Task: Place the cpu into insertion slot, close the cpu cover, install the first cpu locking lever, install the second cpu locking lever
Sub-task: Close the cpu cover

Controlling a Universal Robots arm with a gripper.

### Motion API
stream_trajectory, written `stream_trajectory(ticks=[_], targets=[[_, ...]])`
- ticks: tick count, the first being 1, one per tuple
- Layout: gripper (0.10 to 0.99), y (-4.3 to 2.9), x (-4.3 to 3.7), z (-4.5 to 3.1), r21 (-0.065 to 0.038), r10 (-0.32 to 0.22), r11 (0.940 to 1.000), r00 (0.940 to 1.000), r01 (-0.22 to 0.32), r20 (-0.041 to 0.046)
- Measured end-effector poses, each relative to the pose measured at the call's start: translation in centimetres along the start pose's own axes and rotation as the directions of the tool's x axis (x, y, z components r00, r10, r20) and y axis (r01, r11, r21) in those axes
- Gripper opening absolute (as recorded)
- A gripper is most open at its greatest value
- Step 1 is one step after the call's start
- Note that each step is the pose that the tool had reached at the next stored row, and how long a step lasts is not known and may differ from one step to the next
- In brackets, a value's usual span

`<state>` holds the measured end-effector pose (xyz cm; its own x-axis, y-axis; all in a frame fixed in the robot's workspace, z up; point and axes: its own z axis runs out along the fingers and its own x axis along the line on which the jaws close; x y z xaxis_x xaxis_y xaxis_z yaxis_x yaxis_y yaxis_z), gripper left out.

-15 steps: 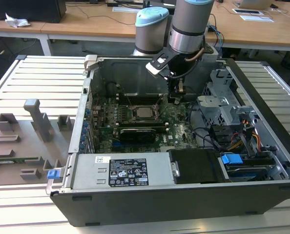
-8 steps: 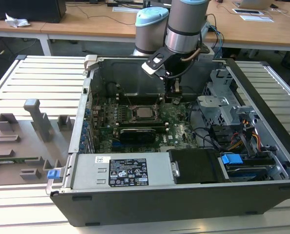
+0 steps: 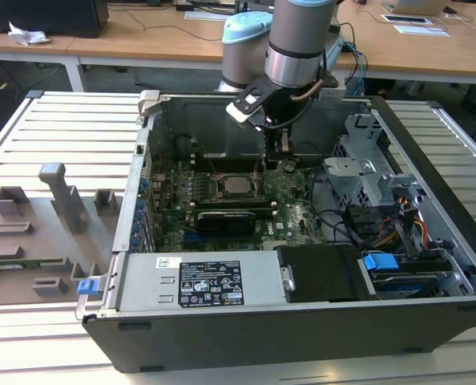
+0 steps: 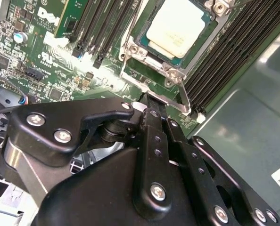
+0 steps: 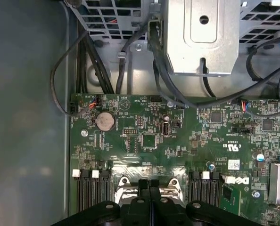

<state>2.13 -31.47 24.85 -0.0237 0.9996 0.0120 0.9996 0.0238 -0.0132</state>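
Gripper [image 4: 148, 101] pinched together, empty, and I've got the seated cpu [image 4: 175, 26] lying just beyond its tips.

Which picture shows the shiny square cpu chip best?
The second wrist view: the cpu looks big and silvery inside its metal frame. The exterior view shows it as a tiny pale square mid-board. The first wrist view catches that frame's edge.
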Motion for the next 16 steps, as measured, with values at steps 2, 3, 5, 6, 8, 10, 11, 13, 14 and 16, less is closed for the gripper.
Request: stream_trajectory(ticks=[2, 3, 5, 6, 8, 10, 11, 13, 14, 16], targets=[[0.106, -0.23, 0.0, 0.0, 0.0, 0.0, 1.0, 1.0, 0.0, 0.0], [0.106, -0.47, 0.01, 0.01, 0.0, 0.0, 1.0, 1.0, 0.0, 0.0], [0.106, -1.17, 0.03, 0.02, 0.0, 0.0, 1.0, 1.0, 0.0, 0.0], [0.106, -1.4, 0.03, 0.02, 0.0, 0.0, 1.0, 1.0, 0.0, 0.0], [0.106, -1.78, 0.04, 0.02, 0.0, 0.0, 1.0, 1.0, 0.0, 0.0], [0.106, -2.19, 0.05, 0.03, 0.0, 0.0, 1.0, 1.0, 0.0, 0.0], [0.106, -2.52, 0.06, 0.04, 0.0, 0.0, 1.0, 1.0, 0.0, 0.0001], [0.106, -3.2, 0.08, 0.06, 0.0, 0.0, 1.0, 1.0, 0.0, 0.0], [0.106, -3.44, 0.09, 0.07, 0.0, 0.0, 1.0, 1.0, 0.0, -0.0001], [0.106, -4.05, 0.09, 0.08, 0.0, 0.0, 1.0, 1.0, 0.0, 0.0]])
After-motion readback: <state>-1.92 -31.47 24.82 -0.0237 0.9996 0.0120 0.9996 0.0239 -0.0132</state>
